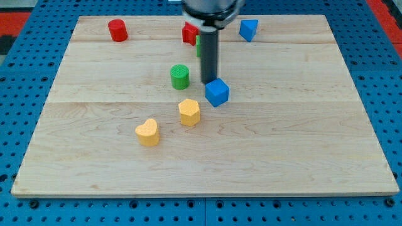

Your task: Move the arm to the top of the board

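Camera view: my tip (pixel 209 83), a bare rod holding nothing, rests on the wooden board (pixel 301 150), touching the blue cube (pixel 217 92) at its 5 o'clock. Green cylinder (pixel 179 76) sits at 9, yellow hexagonal block (pixel 189 112) at 7, yellow heart-shaped block (pixel 147 132) beyond. Toward 12, along the top edge: red block (pixel 188 32), part-hidden green block (pixel 198 45), red cylinder (pixel 117 30), second blue block (pixel 249 29).

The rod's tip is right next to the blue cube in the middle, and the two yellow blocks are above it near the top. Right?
Not quite. In the camera view my tip is beside the blue cube, but the two yellow blocks lie below it, toward the view's bottom left.
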You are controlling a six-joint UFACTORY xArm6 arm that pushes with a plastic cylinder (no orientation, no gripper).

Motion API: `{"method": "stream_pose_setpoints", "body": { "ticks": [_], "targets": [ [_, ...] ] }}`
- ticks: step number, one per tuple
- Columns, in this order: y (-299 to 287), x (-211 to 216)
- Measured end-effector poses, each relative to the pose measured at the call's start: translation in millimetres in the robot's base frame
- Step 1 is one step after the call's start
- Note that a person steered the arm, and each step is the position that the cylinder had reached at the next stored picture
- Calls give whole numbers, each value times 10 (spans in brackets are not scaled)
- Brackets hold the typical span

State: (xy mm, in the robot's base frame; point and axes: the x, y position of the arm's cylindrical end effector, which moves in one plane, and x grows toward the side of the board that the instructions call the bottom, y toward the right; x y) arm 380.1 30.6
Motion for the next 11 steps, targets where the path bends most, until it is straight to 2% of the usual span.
{"method": "stream_pose_setpoints", "body": {
  "ticks": [1,2,3,4,5,6,7,8,11],
  "targets": [
    [439,49],
    [-39,387],
    [-511,469],
    [642,244],
    [1710,-179],
    [2202,-949],
    [2025,-1653],
    [1908,-1888],
    [1848,-1889]
  ]
}}
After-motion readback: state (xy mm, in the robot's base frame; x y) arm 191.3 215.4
